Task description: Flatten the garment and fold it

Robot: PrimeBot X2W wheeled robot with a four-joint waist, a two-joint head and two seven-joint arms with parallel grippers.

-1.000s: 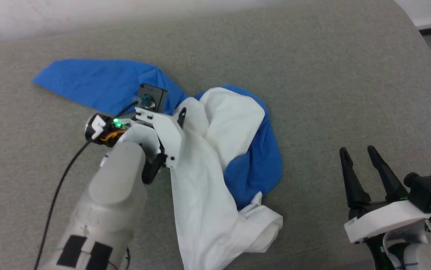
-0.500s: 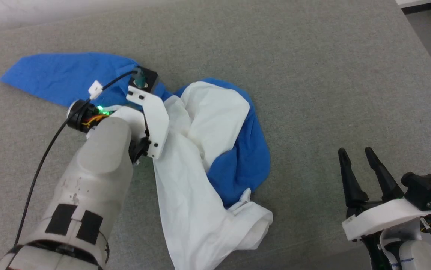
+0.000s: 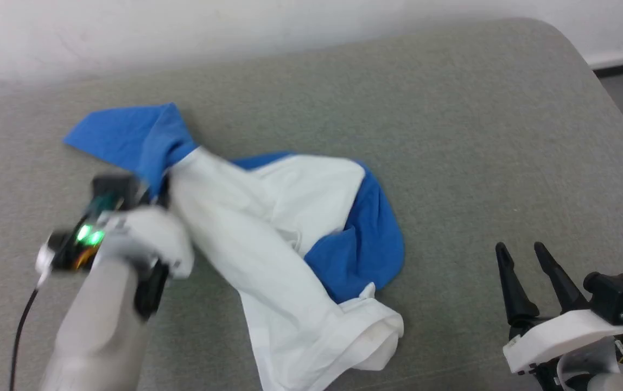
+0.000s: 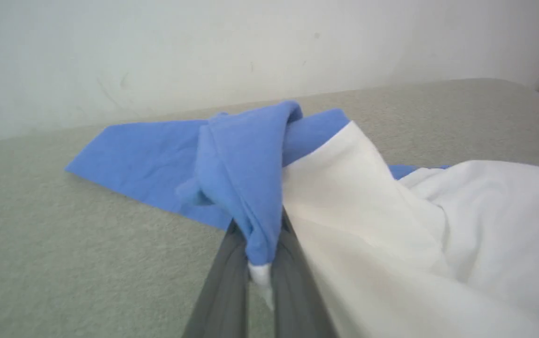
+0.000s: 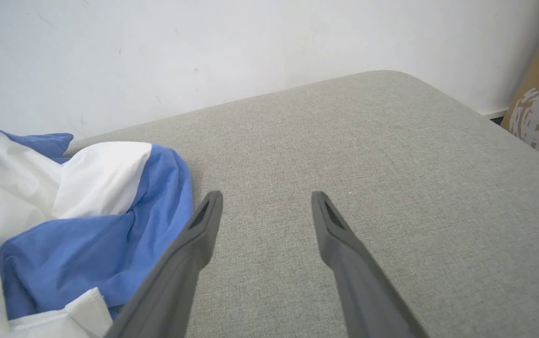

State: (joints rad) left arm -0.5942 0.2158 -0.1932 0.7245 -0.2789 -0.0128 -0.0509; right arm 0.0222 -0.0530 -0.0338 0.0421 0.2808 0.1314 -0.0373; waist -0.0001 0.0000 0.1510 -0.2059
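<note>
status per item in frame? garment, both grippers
garment: crumpled on the grey surface, neither flattened nor folded, one blue fold pinched.
left gripper: shut on the garment's blue fold.
right gripper: open, empty, apart from the garment.

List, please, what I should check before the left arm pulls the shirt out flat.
1. Left gripper shut on a blue fold of the shirt: ok.
2. Right gripper open and empty: ok.
3. Shirt lying flat: not ok, bunched, white over blue.
4. Bare grey fabric surface to spread onto: ok.
5. Which part is pinched, sleeve or shoulder: cannot tell.
</note>
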